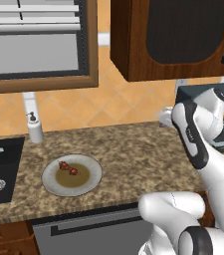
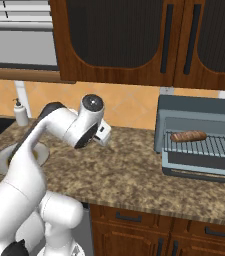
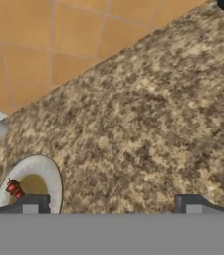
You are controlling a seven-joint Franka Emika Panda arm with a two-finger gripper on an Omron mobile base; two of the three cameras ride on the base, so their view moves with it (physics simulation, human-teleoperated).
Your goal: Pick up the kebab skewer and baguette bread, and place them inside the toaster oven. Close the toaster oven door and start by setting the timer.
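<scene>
My gripper (image 3: 111,204) hangs over bare counter (image 1: 133,154) with its jaws spread wide and nothing between them. In the hand view the plate (image 3: 51,177) sits at about eight o'clock from my fingertips, and the kebab skewer (image 3: 15,190) lies near the plate's middle. From the left base view the kebab skewer (image 1: 67,168) rests toward eleven o'clock of the plate's (image 1: 91,182) middle. The baguette bread (image 2: 188,136) already lies on the wire rack inside the toaster oven (image 2: 199,107), whose toaster oven door (image 2: 199,162) hangs open and down.

I judge the skewer to be light and stiff along its stick, but thin, so it could roll or pivot if I pinch it off-centre. The chunks look soft and possibly slick. I would close across the threaded chunks at mid-length, jaws square to the stick, since the bare stick offers too little to bite. It lies low on the plate, so I must descend nearly to the plate's surface without striking it.
</scene>
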